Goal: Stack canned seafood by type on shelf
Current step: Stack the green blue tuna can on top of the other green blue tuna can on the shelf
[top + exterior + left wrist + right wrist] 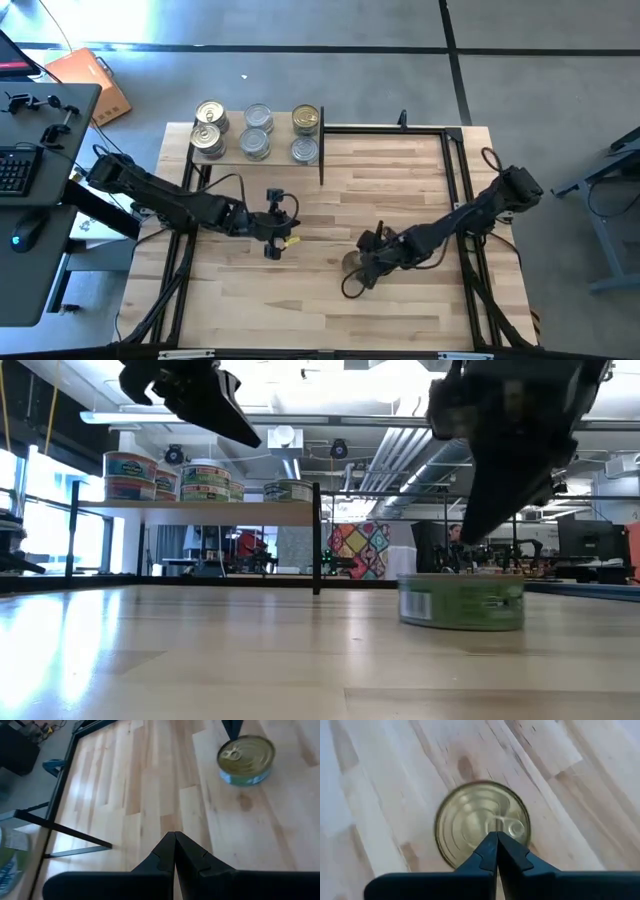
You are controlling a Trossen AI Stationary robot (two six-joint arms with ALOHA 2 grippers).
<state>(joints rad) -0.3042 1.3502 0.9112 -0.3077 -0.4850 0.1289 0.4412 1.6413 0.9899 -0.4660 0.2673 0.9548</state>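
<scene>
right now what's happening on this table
Two robot arms are sorting tins onto the shelf at the table's far edge. Several tins already sit there, some in stacks of two. One gold-topped tin remains on the table, and the right gripper hangs just above it with fingers shut, not gripping. The left gripper hovers over bare wood near mid-table, fingers shut and empty.

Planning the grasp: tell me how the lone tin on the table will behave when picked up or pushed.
The tin looks rigid metal, so squeezing should not dent it. It sits flat and squat, so a push would probably slide it, not tip it. Its smooth wall may slip in the right hand.
</scene>
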